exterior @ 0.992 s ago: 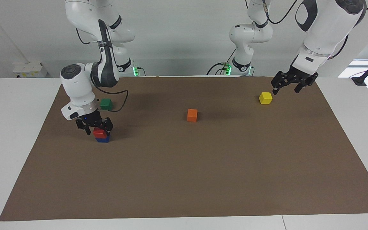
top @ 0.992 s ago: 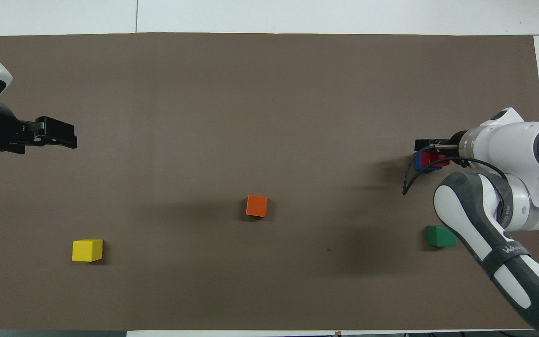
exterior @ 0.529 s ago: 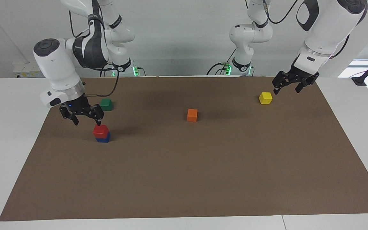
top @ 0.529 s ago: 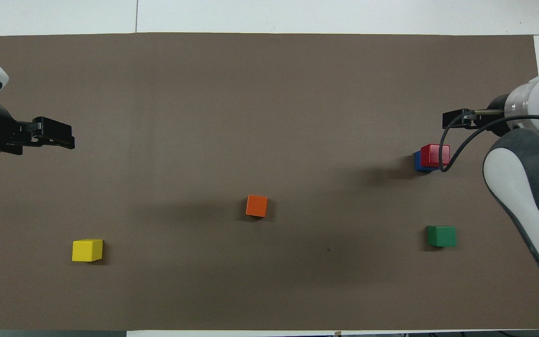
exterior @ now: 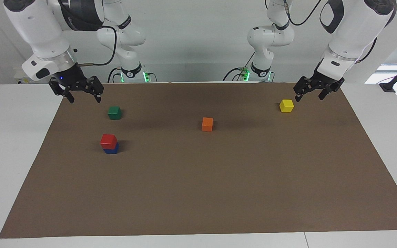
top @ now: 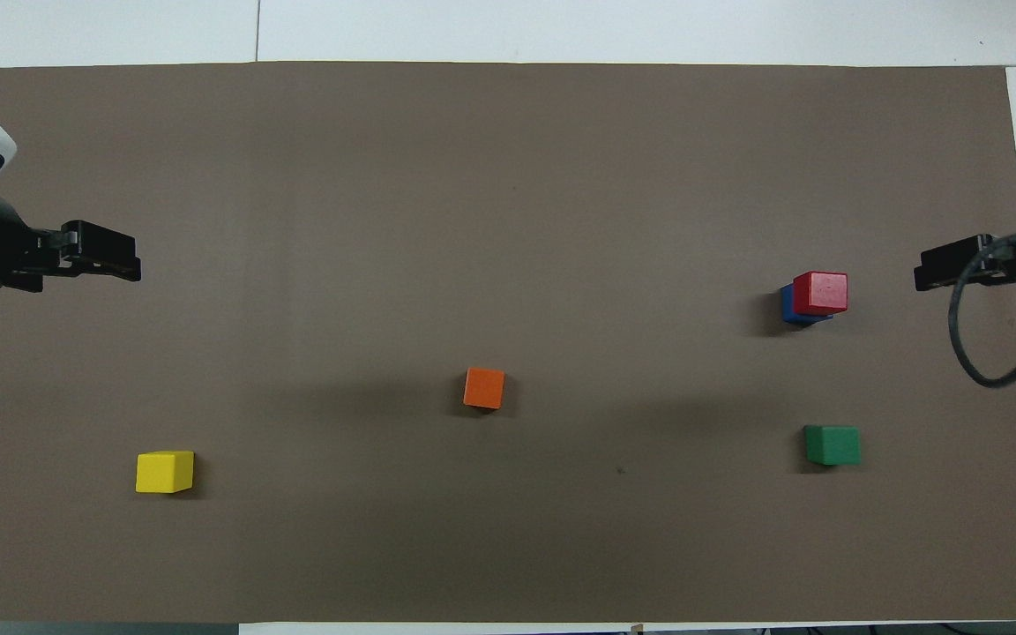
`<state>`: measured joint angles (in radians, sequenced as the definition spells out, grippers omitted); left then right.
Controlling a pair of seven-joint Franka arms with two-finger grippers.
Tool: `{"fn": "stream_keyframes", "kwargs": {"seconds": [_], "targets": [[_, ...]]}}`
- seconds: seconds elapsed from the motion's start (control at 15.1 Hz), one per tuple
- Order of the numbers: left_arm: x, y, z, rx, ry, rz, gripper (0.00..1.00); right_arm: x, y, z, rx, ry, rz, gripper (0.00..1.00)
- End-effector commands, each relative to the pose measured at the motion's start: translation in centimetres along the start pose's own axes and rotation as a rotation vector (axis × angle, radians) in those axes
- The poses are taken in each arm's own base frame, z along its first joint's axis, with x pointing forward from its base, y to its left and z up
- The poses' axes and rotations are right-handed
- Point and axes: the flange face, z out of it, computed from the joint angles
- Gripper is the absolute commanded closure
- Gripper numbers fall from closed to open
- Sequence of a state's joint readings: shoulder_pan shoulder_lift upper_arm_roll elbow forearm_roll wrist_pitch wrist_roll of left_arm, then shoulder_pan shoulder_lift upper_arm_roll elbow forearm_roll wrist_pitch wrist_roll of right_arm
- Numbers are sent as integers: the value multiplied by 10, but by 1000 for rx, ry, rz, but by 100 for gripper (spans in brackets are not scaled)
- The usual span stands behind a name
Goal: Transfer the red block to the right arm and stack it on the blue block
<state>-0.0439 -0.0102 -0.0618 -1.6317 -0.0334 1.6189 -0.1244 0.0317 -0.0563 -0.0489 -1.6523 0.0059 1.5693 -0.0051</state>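
Note:
The red block (exterior: 108,140) (top: 820,292) rests on top of the blue block (exterior: 111,150) (top: 788,305), toward the right arm's end of the brown mat. My right gripper (exterior: 84,97) (top: 924,275) is open and empty, raised in the air over the mat's edge at its own end, clear of the stack. My left gripper (exterior: 308,96) (top: 124,258) is open and empty, held in the air over the mat near the yellow cube, waiting.
A green cube (exterior: 114,112) (top: 832,444) lies nearer to the robots than the stack. An orange cube (exterior: 207,124) (top: 483,388) sits mid-mat. A yellow cube (exterior: 286,105) (top: 164,471) lies toward the left arm's end. The brown mat (exterior: 219,193) covers the white table.
My right gripper let go of the red block on the blue block, then rose and drew back toward its own end of the table. The left arm barely moved.

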Motion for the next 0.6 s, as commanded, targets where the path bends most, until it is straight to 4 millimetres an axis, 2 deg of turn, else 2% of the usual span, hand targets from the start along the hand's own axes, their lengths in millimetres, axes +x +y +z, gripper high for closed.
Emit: {"fn": "stream_keyframes", "kwargs": {"seconds": [0.0, 0.26, 0.53], "targets": [[-6, -3, -3, -12, -6, -5, 0, -14, 9, -25, 23, -49, -12, 0], [-6, -3, -3, -12, -6, -3, 0, -15, 27, -32, 18, -61, -48, 0], [-6, -3, -4, -13, -5, -5, 0, -9, 29, -35, 0, -44, -55, 0]]}}
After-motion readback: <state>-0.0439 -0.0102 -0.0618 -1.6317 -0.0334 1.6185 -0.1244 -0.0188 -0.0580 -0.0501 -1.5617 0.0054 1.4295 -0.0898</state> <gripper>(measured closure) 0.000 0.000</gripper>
